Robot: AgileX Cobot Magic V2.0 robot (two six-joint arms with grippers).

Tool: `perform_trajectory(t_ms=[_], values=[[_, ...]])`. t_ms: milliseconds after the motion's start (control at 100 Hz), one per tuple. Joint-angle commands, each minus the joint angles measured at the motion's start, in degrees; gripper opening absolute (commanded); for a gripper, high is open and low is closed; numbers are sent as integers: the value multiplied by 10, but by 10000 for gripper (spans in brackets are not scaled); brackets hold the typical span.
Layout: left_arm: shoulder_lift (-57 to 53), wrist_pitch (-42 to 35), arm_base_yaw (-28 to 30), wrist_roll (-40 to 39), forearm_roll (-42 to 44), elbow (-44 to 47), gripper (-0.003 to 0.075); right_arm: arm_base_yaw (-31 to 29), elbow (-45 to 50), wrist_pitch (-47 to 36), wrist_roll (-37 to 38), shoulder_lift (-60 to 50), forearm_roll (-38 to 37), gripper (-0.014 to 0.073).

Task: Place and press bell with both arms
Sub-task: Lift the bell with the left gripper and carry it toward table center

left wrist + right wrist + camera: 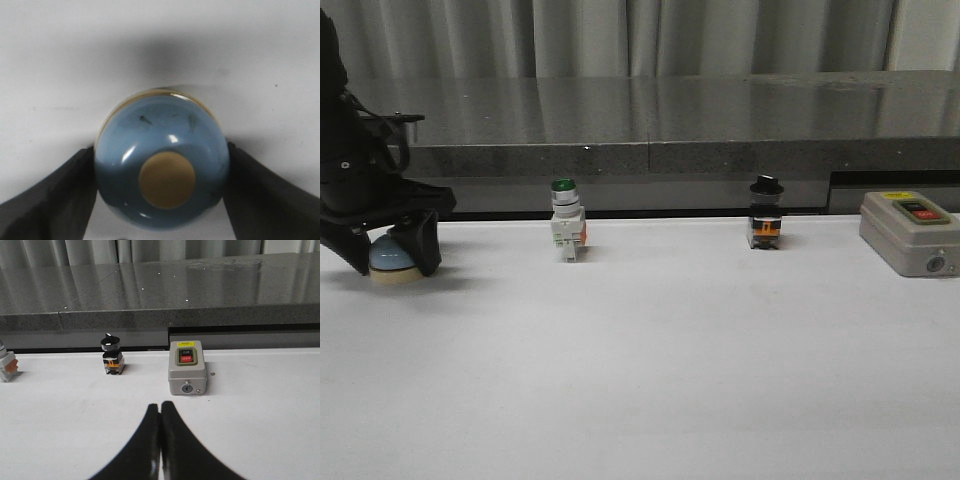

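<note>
The bell [392, 259], a light-blue dome on a cream base, sits on the white table at the far left. My left gripper [390, 250] stands over it, its black fingers pressed on both sides of the dome. In the left wrist view the bell [162, 172] fills the middle, cream button up, with a finger touching each flank. My right gripper [160, 412] is shut and empty, well above the table, out of the front view.
A green-capped white push-button switch [566, 222] stands at middle left, a black selector switch [765, 215] at middle right, and a grey box with red and black buttons [910, 232] at far right. A dark ledge runs behind the table.
</note>
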Motion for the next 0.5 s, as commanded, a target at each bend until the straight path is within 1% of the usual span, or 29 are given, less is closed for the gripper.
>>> perform_trajectory(t_ms=[0, 100, 380, 490], values=[[-33, 5, -4, -3, -12, -13, 281, -3, -8, -52, -1, -11, 0, -60], [-47, 7, -4, -3, -12, -13, 249, -3, -8, -52, -1, -11, 0, -60], [-131, 27, -9, 3, -14, -13, 249, -3, -8, -52, -1, -11, 0, -60], [-167, 37, -31, 13, -14, -13, 249, -3, -8, -52, -1, -11, 0, -60]])
